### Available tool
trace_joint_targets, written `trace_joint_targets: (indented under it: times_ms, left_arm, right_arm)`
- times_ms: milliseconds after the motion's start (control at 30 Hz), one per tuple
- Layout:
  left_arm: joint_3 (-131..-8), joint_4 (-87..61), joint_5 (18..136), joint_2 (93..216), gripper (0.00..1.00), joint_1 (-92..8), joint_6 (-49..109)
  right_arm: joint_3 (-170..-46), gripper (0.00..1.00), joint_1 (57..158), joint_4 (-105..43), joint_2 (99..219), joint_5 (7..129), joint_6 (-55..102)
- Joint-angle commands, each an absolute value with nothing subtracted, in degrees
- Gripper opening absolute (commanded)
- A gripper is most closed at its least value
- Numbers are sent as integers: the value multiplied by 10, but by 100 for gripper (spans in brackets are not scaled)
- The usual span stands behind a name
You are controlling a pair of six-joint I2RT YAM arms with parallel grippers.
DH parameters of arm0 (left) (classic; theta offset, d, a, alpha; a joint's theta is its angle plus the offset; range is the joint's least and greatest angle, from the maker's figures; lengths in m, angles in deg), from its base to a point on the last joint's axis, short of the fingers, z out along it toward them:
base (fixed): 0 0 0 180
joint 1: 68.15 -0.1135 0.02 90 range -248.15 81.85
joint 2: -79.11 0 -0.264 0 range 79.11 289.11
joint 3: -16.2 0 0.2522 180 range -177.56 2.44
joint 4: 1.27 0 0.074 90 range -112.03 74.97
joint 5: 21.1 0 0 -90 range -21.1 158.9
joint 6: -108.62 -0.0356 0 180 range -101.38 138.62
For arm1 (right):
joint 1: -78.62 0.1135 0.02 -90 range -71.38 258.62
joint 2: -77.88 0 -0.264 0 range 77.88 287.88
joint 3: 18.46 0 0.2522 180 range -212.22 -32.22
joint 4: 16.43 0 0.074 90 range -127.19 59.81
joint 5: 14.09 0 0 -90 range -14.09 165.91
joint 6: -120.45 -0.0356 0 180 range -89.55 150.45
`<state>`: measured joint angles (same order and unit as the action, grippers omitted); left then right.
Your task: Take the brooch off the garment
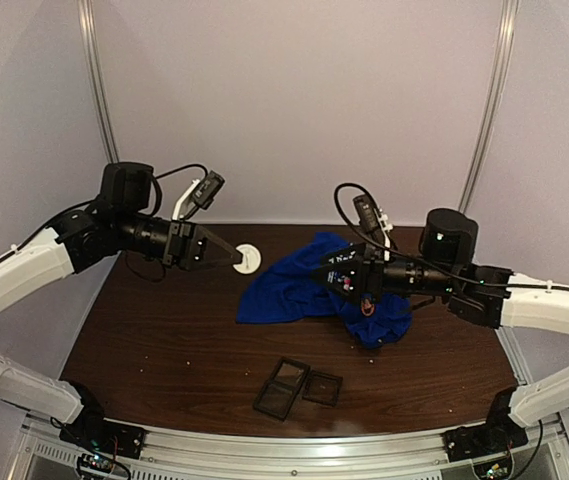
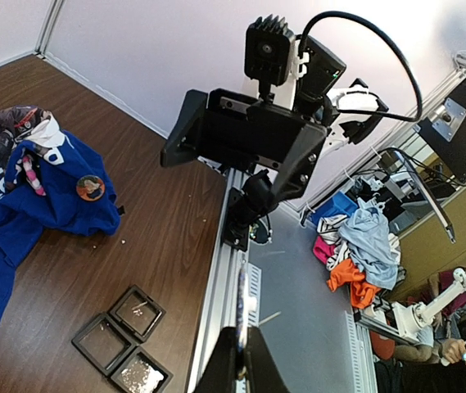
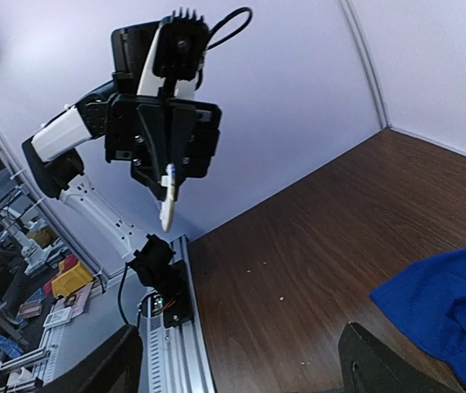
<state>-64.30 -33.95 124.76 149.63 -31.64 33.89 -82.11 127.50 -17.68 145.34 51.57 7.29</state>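
The blue garment (image 1: 294,285) lies crumpled on the table right of centre, and its white lettering shows in the left wrist view (image 2: 20,213). A round badge (image 2: 90,187) with an orange-and-dark face sits on one fold. My left gripper (image 1: 236,258) hovers left of the garment. It is shut on a round white-backed brooch (image 1: 249,258), which appears edge-on in its own view (image 2: 253,323) and as a pale disc in the top external view. My right gripper (image 3: 245,368) is open and holds nothing. It points left over the garment's right part (image 1: 349,272).
Three black shallow trays (image 1: 297,387) sit near the front edge of the wooden table (image 1: 164,340). An aluminium rail (image 2: 228,278) borders the table. Beyond it, on the floor, lies a pile of clothes (image 2: 364,246).
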Motion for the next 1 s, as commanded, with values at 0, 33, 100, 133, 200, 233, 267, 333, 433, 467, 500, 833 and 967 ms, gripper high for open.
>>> trace_joint_targets:
  times_ms: [0,33,100,133,200,233,267,333,433,467,500,833,967]
  left_arm:
    - [-637,-325,1269,1498,0,-300,324]
    - [-637,-326,1269,1497,0,-297,323]
    - [-637,-328,1269,1498,0,-294,321]
    - [-638,-330,1270,1498,0,-292,319]
    - [-640,-335,1268,1498,0,-291,315]
    - [-641,-338,1267,1498,0,-289,313]
    - [-641,-339,1266,1498,0,-288,311]
    - [-641,-341,1264,1498,0,-287,310]
    - [-641,-342,1263,1500,0,-285,310]
    - [-641,-342,1263,1500,0,-284,310]
    - [-641,-342,1262,1500,0,-284,309]
    - [-643,-348,1255,1503,0,-281,306]
    - [-643,-349,1254,1503,0,-281,306]
  right_arm:
    - [-874,80,1333,-111,1504,456,59]
    - [-884,77,1345,-108,1516,458,61]
    - [-895,73,1359,-95,1535,460,60]
    - [-897,71,1361,-84,1544,461,56]
    - [-905,67,1364,-70,1557,461,51]
    - [-912,64,1366,-70,1565,461,52]
    - [-919,62,1370,-72,1572,461,55]
    - [-931,59,1375,-73,1585,459,57]
    - [-944,53,1379,-74,1602,455,57]
    - [-948,52,1380,-74,1607,455,56]
    - [-951,50,1381,-73,1611,454,55]
    - [-958,36,1383,-54,1636,453,40]
    - [-963,34,1383,-53,1643,455,36]
